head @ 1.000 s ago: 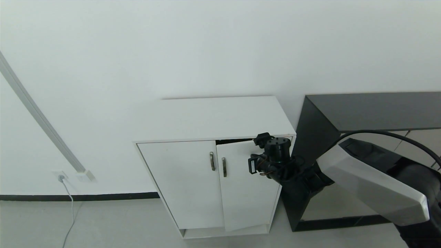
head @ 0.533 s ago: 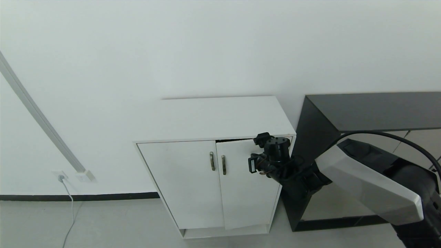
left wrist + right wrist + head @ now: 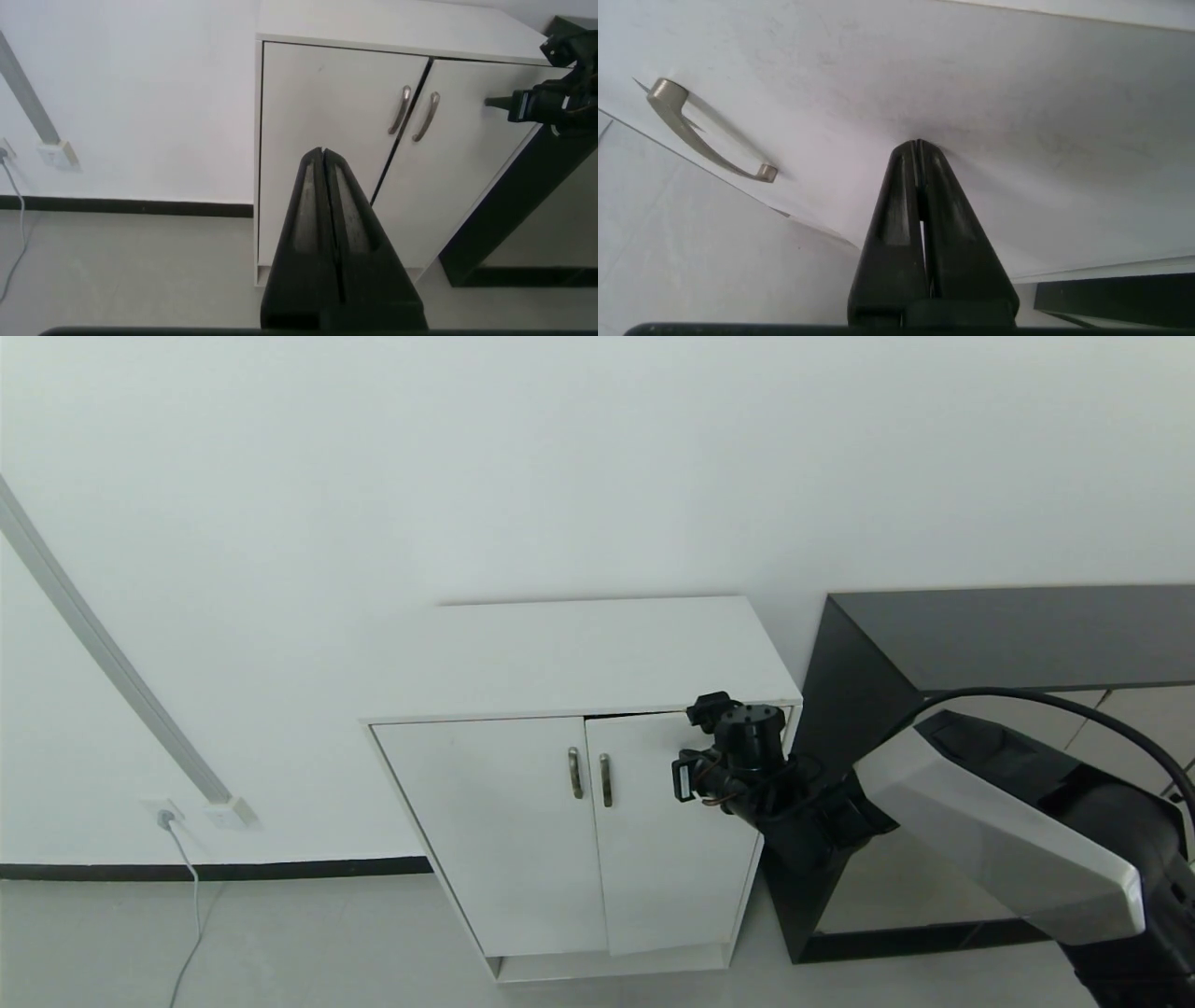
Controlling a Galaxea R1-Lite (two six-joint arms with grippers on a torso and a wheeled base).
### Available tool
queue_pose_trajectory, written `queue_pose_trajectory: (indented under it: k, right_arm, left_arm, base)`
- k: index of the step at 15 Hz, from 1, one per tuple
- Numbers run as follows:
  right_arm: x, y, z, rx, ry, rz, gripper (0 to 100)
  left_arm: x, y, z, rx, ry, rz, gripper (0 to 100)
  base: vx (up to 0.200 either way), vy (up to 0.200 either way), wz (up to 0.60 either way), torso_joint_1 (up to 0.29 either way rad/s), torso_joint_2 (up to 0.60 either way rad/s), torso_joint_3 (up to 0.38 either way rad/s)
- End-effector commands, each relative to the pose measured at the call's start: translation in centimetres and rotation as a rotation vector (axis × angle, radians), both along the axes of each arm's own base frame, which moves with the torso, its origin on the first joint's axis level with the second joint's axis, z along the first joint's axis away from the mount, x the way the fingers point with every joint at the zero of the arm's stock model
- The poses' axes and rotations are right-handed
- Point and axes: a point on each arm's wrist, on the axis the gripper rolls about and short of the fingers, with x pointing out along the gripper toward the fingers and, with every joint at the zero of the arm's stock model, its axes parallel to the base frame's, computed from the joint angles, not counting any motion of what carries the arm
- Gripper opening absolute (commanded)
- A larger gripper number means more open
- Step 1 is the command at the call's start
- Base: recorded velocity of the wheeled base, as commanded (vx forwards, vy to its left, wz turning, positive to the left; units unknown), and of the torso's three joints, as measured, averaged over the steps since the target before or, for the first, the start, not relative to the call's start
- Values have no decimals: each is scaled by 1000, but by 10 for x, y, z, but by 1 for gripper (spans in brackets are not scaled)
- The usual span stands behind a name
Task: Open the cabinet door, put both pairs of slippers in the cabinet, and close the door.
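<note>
White cabinet (image 3: pixel 597 653): the right door (image 3: pixel 667 859) sits slightly ajar along its top edge. Right gripper (image 3: pixel 920 149), clenched and empty, touches the door face, on the hinge side of the vertical handle (image 3: pixel 605 786). Left gripper (image 3: pixel 322 154), clenched and empty, hangs well apart.

No text, label, number or sign can be read anywhere. The cabinet (image 3: pixel 579 653) has plain white doors and a plain white top with no print on them. The wall socket (image 3: pixel 164 816), low on the wall at the far left, is too small to tell whether it carries any marking.
</note>
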Motion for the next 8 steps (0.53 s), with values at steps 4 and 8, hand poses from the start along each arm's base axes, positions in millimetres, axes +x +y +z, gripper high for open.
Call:
queue_pose_trajectory:
  k: [4,8]
  right_arm:
    - [1,1,1,0,-1,0,0]
    - [4,0,1,1,-3,-5,0]
  left_arm:
    - [0,0,0,0,0,1,0]
    - [0,0,0,0,0,1,0]
  base:
    - [0,0,0,0,0,0]
    - [0,0,0,0,0,0]
